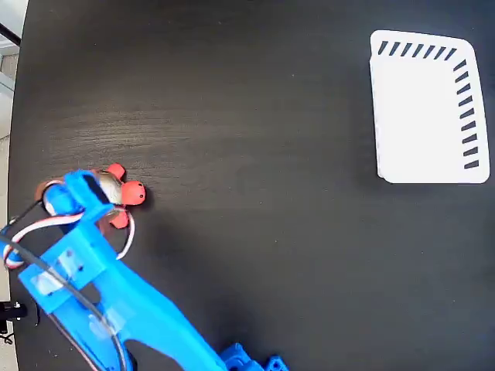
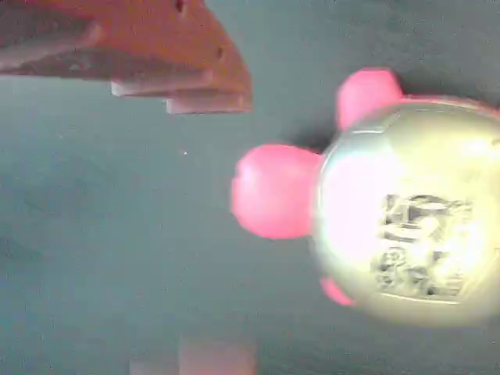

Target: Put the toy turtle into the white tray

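Turtle (image 1: 122,195) sits at the far left of the dark tabletop (image 1: 255,178) in the fixed view, partly covered by the blue arm's gripper (image 1: 87,193), which hovers over its shell; only the red head and two legs poke out to the right. Whether the jaws are spread or closed cannot be told from this view. The tray (image 1: 429,108) lies well apart at the upper right, slotted along its top and right edges, and holds nothing. A long carry across the tabletop lies ahead, so a weak pinch could, in all likelihood, drop the toy short of the tray.

Seen from the wrist view, the turtle (image 2: 391,211) fills the right side, its glossy gold shell up with a square mark on top, head pointing left. One finger (image 2: 156,58) shows at upper left, clear of the toy, and a blurred tip appears at the bottom edge; the gripper looks spread, grasping nothing. The smooth dome could slide out if the jaws close off-centre.
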Controlling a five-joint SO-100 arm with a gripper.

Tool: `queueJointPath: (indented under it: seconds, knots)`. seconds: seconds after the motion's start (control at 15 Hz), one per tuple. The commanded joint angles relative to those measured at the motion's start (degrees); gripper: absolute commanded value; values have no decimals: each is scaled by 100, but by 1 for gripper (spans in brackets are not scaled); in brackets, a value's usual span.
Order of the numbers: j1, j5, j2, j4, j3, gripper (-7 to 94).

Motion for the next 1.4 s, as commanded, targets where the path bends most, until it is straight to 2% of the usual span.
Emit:
queueJointPath:
  seconds: [0.0,0.13,0.27,0.33,0.93,1.33]
  knots:
    - [-281,79,132,62,-290,49]
    - [-580,185,-9,79,-246,54]
    - [-633,290,-404,88,-431,63]
    - [-615,281,-527,88,-483,73]
    - [-439,343,-1679,79,-923,73]
    - [-246,457,-2136,-422,-940,73]
